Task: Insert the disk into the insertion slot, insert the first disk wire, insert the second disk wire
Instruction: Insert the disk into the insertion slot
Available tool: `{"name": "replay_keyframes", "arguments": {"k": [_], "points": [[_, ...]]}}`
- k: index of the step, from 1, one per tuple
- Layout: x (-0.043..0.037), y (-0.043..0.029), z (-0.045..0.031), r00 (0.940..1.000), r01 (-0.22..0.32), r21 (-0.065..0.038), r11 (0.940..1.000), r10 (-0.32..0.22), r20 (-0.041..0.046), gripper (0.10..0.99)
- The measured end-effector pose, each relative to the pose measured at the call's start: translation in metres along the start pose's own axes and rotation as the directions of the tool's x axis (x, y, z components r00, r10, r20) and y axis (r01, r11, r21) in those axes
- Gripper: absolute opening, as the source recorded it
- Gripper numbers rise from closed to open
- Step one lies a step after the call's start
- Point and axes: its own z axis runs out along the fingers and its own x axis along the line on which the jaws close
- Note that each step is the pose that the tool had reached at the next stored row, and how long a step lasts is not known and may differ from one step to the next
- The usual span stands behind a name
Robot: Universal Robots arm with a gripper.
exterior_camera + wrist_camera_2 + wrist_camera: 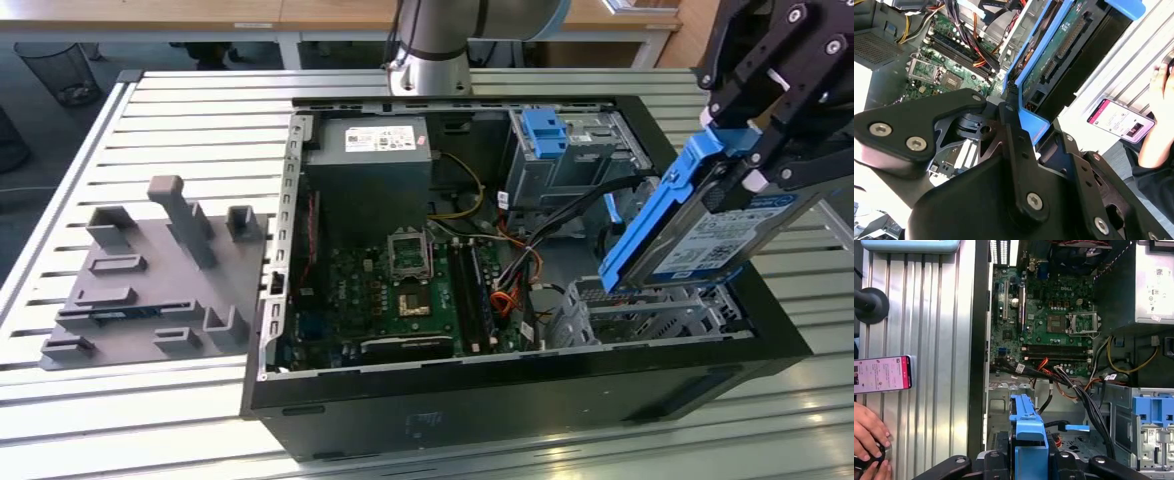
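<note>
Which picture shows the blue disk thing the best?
The exterior view: the disk shows nearly whole there, blue frame and label, tilted in the gripper. The second wrist view shows its green circuit-board side close up; the first wrist view shows one end of its blue frame.

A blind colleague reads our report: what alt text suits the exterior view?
The tool holds the disk tilted above the insertion slot, at the exterior view's right of an open computer case. A grey fixture lies at the exterior view's left.
</note>
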Motion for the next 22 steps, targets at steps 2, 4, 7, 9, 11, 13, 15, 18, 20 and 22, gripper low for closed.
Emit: {"name": "replay_keyframes", "arguments": {"k": [2,4,7,9,11,13,15,18,20,22], "points": [[0.0000,-0.0001,0.0012,1.0000,0.000,0.000,1.0000,0.000,0.0000,0.365],[0.0001,-0.0001,0.0028,1.0000,0.000,0.000,1.0000,0.000,0.0000,0.365],[0.0001,-0.0002,0.0059,1.0000,0.002,0.000,1.0000,-0.002,0.0010,0.365],[0.0002,-0.0002,0.0082,1.0000,0.004,0.000,1.0000,-0.004,0.0018,0.365],[0.0000,-0.0003,0.0103,1.0000,0.005,0.000,1.0000,-0.005,0.0022,0.365],[-0.0002,-0.0004,0.0120,1.0000,0.005,0.000,1.0000,-0.005,0.0023,0.365],[-0.0006,-0.0003,0.0134,1.0000,0.005,0.000,1.0000,-0.005,0.0023,0.365],[-0.0014,-0.0003,0.0158,1.0000,0.005,0.000,1.0000,-0.005,0.0023,0.365],[-0.0020,0.0001,0.0175,1.0000,0.005,0.000,1.0000,-0.005,0.0023,0.365],[-0.0026,0.0003,0.0192,1.0000,0.005,0.000,1.0000,-0.005,0.0023,0.365]]}}
